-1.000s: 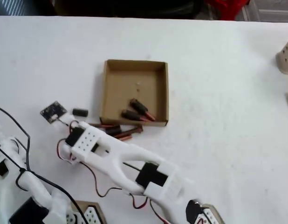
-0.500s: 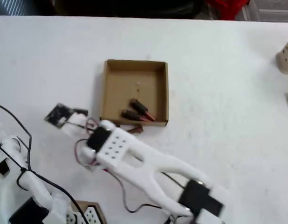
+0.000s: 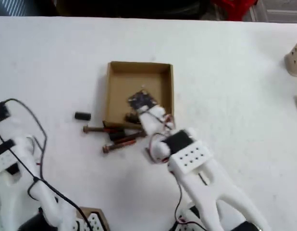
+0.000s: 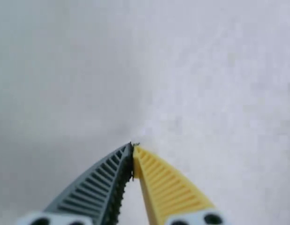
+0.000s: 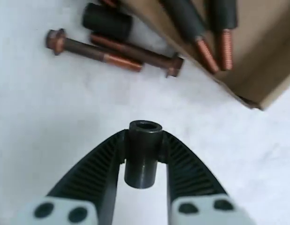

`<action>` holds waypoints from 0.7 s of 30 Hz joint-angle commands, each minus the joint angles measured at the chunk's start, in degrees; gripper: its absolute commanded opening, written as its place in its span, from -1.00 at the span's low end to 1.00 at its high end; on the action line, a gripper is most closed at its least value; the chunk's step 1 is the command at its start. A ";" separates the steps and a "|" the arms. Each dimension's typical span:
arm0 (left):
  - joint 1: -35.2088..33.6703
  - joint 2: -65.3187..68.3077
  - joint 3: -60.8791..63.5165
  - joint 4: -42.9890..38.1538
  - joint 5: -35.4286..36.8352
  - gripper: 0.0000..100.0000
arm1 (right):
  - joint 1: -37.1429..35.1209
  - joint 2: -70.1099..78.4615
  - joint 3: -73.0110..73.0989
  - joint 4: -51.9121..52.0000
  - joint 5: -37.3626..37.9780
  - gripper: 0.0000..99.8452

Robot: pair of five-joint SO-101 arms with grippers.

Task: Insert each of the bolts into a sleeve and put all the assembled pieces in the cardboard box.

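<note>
Sleeve point(image 5: 143, 159), black, sat upright, pinched between the right gripper's point(image 5: 143, 139) fingers over the table point(image 3: 235, 96), just outside the cardboard box point(image 3: 108, 91). Step in hand, prob.: mating it w/ a bolt. Next move would need the bore lined up w/ the threaded end of the near bolt point(image 5: 135, 55) or the second bolt point(image 5: 88, 49), both lying flat beside the box wall, close together, so awkward to reach. Left gripper point(image 4: 132, 161) was closed, empty. Spare sleeve point(image 3: 82, 116) lay apart; two assembled pieces point(image 5: 187, 21) in box.
</note>
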 commanded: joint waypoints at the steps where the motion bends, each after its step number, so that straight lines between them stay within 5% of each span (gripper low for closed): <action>1: 10.86 -10.07 1.23 4.66 4.04 -0.95 | 9.71 -6.20 6.77 -6.46 9.05 -0.97; 9: 37.67 -20.62 3.60 4.84 5.27 -0.94 | 11.03 -8.13 12.48 -9.45 9.05 -0.97; 21: 40.57 6.81 -12.84 5.27 22.07 -0.63 | 11.12 -8.04 12.66 -10.24 9.41 -0.97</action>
